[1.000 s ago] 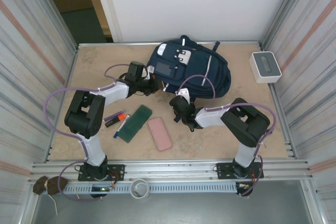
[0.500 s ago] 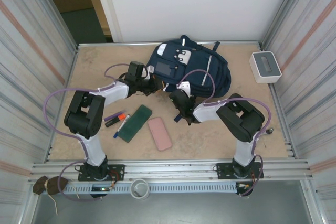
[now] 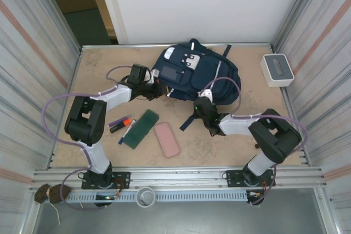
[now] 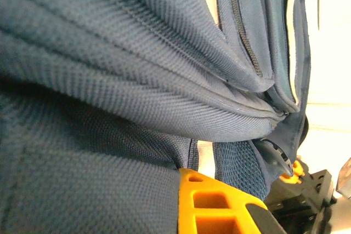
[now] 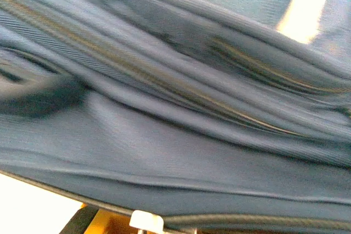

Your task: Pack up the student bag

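The right gripper [image 3: 203, 101] has just pinched the near edge of the student bag [image 3: 211, 75]. The left gripper [image 3: 160, 89] pinches its left side, so the bag looks ready to open.

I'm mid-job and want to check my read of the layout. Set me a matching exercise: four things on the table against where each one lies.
Things:
1. student bag
2. white-grey box
3. green pouch
4. pink case

Places:
A. right beside the markers, left of centre
B. far middle of the table
C. closest to the front edge, near the centre
D. far right, by the side wall

Pairs: 1-B, 2-D, 3-A, 4-C
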You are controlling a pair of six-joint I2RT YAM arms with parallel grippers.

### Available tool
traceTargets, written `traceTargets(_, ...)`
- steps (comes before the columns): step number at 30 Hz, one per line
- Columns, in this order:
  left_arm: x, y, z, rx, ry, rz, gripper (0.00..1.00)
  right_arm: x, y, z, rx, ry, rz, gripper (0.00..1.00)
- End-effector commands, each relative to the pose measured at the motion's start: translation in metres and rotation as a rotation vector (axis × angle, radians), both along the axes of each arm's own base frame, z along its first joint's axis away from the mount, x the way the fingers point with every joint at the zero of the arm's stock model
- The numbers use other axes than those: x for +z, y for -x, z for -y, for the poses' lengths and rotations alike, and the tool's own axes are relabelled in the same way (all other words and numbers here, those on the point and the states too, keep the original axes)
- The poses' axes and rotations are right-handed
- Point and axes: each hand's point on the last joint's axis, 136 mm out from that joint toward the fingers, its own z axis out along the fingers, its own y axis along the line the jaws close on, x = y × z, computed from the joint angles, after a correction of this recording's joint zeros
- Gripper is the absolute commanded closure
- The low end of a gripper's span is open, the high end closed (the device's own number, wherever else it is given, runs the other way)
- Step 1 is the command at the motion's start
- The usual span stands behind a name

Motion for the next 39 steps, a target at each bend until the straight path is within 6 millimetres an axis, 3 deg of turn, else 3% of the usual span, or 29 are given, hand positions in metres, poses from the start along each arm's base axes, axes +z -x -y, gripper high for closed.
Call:
traceTargets(1, 0.018, -0.018, -0.027, 0.034, -0.038, 0.084, 1.0, -0.007, 0.012, 0.032, -0.053, -0.022, -0.069, 1.0)
traceTargets(6, 0.008, -0.032, -0.053, 0.09, -0.063, 0.071, 1.0, -0.007, 0.018, 0.047, -0.052, -0.117, -0.146, 1.0)
traceTargets(11, 0.003, -0.045, -0.064, 0.111, -0.074, 0.071, 0.99, 0.0, 0.016, 0.021, 0.049, -0.25, -0.199, 1.0)
traceTargets(16, 0.014, -0.045, -0.069, 0.093, -0.124, 0.122, 0.59, 0.016, 0.015, -0.012, 0.15, -0.338, -0.24, 1.0)
traceTargets(21, 0.037, -0.032, -0.08, 0.048, -0.28, 0.31, 0.45, 0.033, 0.016, -0.031, 0.209, -0.407, -0.28, 1.0)
traceTargets(24, 0.059, -0.019, -0.062, -0.072, -0.35, 0.547, 0.44, 0.041, 0.018, -0.038, 0.249, -0.424, -0.305, 1.0)
traceTargets(27, 0.079, 0.009, -0.019, -0.296, -0.395, 0.856, 0.44, 0.045, 0.021, -0.044, 0.295, -0.43, -0.325, 1.0)
traceTargets(29, 0.081, 0.025, 0.007, -0.429, -0.468, 1.015, 0.44, 0.047, 0.022, -0.047, 0.316, -0.43, -0.33, 1.0)
traceTargets(33, 0.059, 0.048, 0.049, -0.698, -0.577, 1.191, 0.44, 0.051, 0.022, -0.049, 0.33, -0.443, -0.332, 1.0)
traceTargets(39, 0.027, 0.044, 0.073, -0.873, -0.669, 1.226, 0.44, 0.057, 0.024, -0.051, 0.344, -0.461, -0.33, 1.0)
